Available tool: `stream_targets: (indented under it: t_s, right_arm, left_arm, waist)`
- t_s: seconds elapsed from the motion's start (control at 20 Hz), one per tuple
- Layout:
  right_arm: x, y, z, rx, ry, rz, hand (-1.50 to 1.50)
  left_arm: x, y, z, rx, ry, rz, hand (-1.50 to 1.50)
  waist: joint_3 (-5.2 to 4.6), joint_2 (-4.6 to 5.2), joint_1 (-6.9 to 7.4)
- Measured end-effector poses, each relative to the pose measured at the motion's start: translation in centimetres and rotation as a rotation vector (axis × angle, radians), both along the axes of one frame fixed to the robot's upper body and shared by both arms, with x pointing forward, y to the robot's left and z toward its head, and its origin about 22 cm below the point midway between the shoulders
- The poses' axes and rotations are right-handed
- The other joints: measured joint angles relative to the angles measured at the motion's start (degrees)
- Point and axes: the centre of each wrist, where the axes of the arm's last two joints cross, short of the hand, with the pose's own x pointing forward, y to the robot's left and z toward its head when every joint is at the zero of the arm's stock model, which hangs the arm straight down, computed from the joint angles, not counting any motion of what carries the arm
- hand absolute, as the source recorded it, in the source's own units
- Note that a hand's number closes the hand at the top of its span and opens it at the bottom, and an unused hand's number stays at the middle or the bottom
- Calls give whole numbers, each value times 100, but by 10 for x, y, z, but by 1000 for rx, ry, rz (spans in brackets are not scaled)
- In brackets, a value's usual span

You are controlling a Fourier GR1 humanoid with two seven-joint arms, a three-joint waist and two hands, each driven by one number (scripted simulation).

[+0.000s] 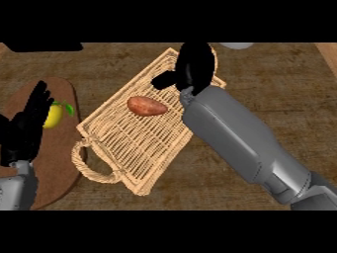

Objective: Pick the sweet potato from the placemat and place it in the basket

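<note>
**Right hand empty over basket, sweet potato is in**

Right hand [194,63] details below, working from the near edge outward.

- Left hand [23,129]: open, fingers up, resting at the worktop's [273,79] near-left, over the placemat [58,170]. Not involved.
- A lemon [52,116] lies on the placemat just beside that hand. No potato on the mat.
- Basket [138,148]: sits diagonally, loop handle [91,167] toward us.
- Sweet potato [147,105]: lies on the basket floor past the middle, touching no hand. We read the place step as done.
- Right hand: at the basket's far end, fingers relaxed, holding nothing, thumb near the potato but apart.

Risks on retreat:
- The right forearm crosses the basket's right rim. A low pull-back could catch it and drag the basket.
- The thumb could clip the potato.

At the far edge are a dark object [43,46] and a pale one [236,45], both clear of any path.
</note>
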Motion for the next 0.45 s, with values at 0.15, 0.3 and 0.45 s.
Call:
stream_targets:
  t_s: [0.15,0.3,0.45]
  right_arm:
    - [-12,-22,-7,80,-11,-19,-150]
    - [-30,-51,-13,131,-17,-27,-150]
    - [-55,-81,-16,176,-38,-22,-150]
  left_arm:
    - [-2,5,3,-1,1,11,0]
    - [-4,11,1,0,4,19,0]
    - [-3,10,5,1,-2,14,0]
  waist:
    - [0,-17,-56]
    - [-1,-15,-84]
    - [-1,-6,-75]
